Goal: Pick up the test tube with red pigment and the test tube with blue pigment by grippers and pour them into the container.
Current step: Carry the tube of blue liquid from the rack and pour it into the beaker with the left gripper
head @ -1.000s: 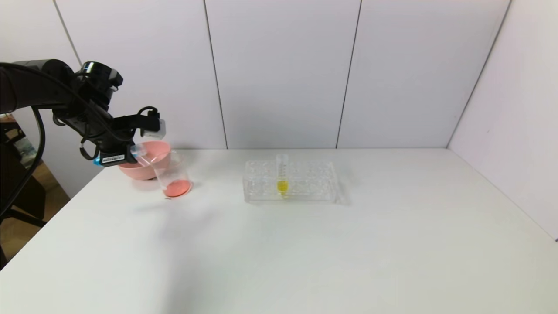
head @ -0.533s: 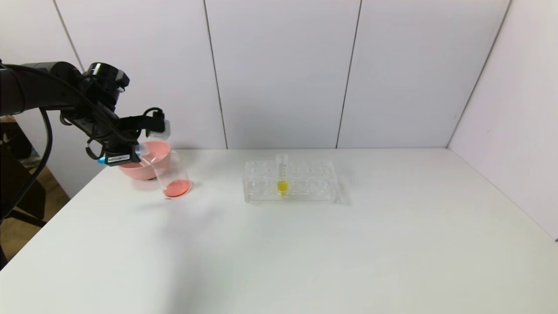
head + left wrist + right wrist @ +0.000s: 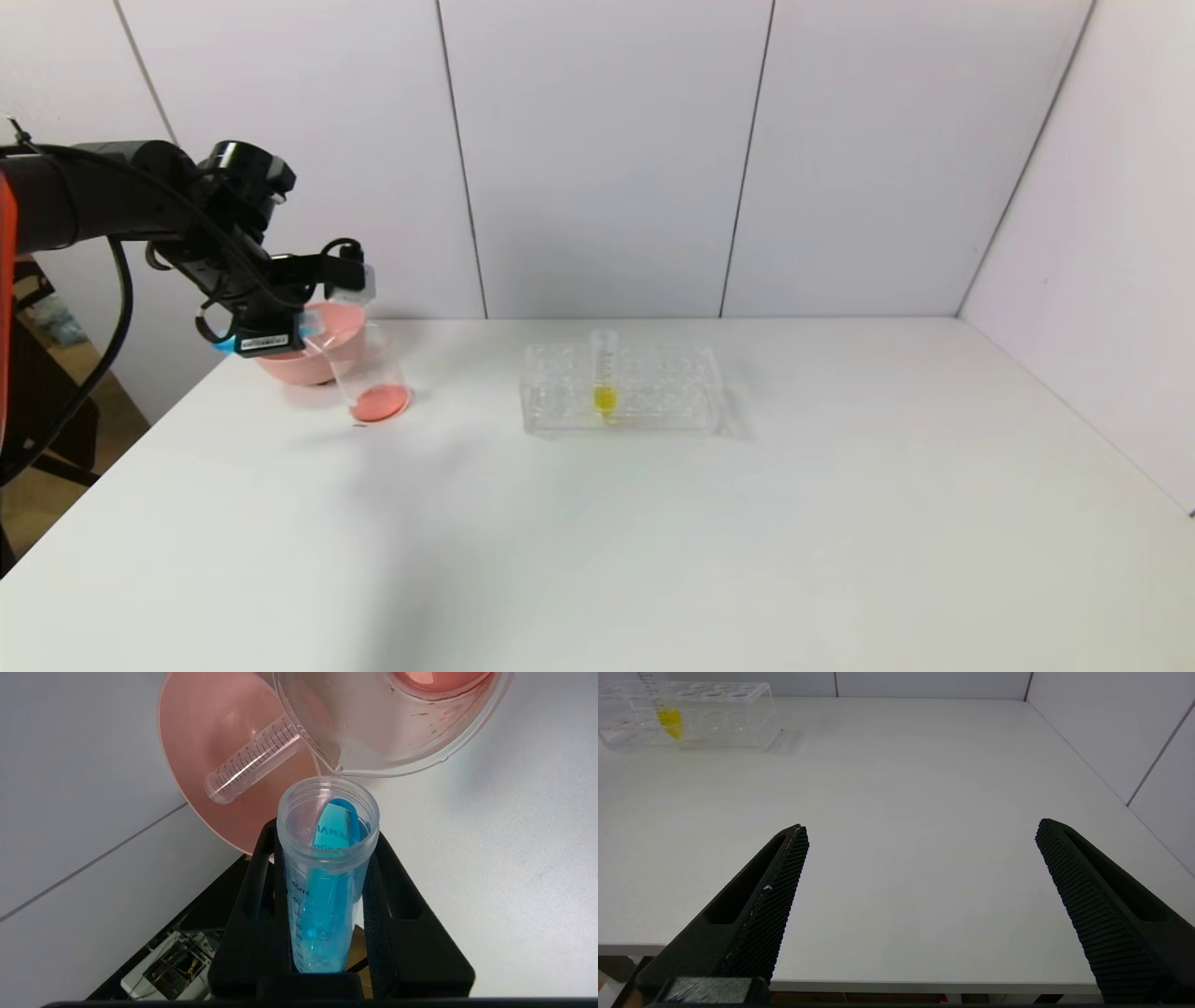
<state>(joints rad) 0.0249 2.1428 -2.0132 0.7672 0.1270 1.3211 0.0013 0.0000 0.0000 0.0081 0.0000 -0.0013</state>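
Observation:
My left gripper (image 3: 285, 332) is shut on the test tube with blue pigment (image 3: 309, 324), held tilted with its open mouth just short of the rim of the container (image 3: 367, 369). In the left wrist view the blue tube (image 3: 327, 882) sits between my fingers (image 3: 254, 882), and its mouth is close to the spout of the container (image 3: 397, 742), a clear beaker with red-orange liquid in its bottom. No tube with red liquid shows. An empty clear tube (image 3: 252, 763) lies in the pink bowl (image 3: 196, 728). My right gripper (image 3: 920, 830) is open and empty above the table's near edge.
The pink bowl (image 3: 280, 366) stands right behind the container, near the table's left edge. A clear tube rack (image 3: 653, 392) with one yellow-liquid tube (image 3: 604, 378) stands mid-table, also in the right wrist view (image 3: 728, 714). White walls close the back and right.
My left gripper has moved right and slightly down with the blue tube, bringing its mouth closer to the container. Nothing else has moved.

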